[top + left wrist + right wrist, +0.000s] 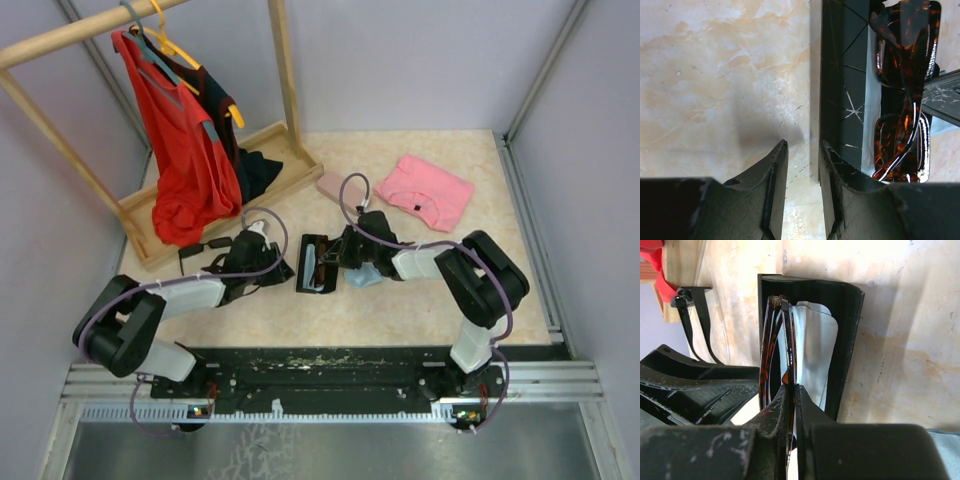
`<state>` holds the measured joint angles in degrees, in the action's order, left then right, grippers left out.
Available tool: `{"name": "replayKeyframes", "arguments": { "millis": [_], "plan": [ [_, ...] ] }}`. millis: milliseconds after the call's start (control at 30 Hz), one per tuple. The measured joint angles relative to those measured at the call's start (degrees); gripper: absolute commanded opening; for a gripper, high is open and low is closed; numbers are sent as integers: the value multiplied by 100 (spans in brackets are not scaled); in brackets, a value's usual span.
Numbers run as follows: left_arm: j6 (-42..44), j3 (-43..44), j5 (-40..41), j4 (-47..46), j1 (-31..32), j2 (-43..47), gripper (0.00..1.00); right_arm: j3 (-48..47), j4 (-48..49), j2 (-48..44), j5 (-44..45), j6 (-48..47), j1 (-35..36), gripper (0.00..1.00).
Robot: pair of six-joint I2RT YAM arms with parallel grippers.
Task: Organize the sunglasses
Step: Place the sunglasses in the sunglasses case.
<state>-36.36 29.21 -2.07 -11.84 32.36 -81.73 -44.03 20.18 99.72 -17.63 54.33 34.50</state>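
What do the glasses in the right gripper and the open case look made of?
Reddish-brown glasses: probably glossy plastic, mottled tortoiseshell with sharp highlights. Black case: stiff matte panels with fold creases, perhaps faux leather; pale lining smooth, slightly shiny.

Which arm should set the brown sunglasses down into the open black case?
Right. The right gripper is pinching the reddish-brown sunglasses over the black case lining. The left gripper sits beside the case's outer wall, holding nothing.
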Motion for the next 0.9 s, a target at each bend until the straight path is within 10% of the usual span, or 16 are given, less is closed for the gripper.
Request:
{"name": "replayKeyframes", "arguments": {
  "millis": [900],
  "plan": [
    [90, 280, -249, -59, 0, -378, 37, -223, 745, 732, -216, 282, 76, 0]
  ]
}}
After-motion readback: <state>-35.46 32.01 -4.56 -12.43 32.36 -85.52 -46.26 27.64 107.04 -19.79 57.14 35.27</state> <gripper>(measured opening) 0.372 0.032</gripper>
